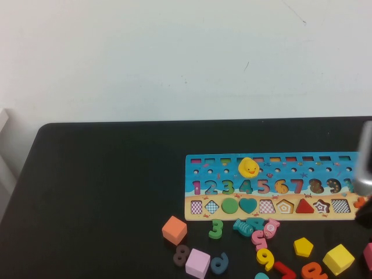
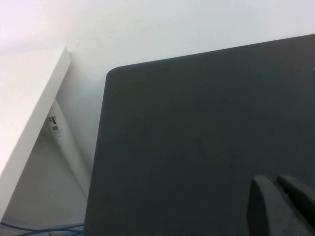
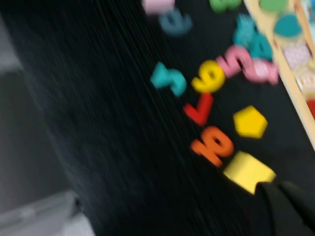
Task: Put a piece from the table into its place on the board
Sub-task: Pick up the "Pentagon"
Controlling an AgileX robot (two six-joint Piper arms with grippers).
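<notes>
— Where are our grippers?
— The right gripper (image 3: 288, 206), fingers together and empty, hovers at the table's (image 1: 93, 192) right edge; the left gripper (image 2: 283, 204), likewise closed, sits over bare tabletop.
— And the piece (image 1: 303, 247)?
— Near the front edge below the board (image 1: 273, 186), beside the yellow cube (image 1: 338, 258), near our right gripper.

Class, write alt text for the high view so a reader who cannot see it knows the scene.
A long puzzle board lies on a black table with a rubber duck on it. Loose numbers, cubes and a small yellow pentagon piece are scattered in front of it. The right gripper is at the table's right edge; the left gripper is out of this view.
</notes>
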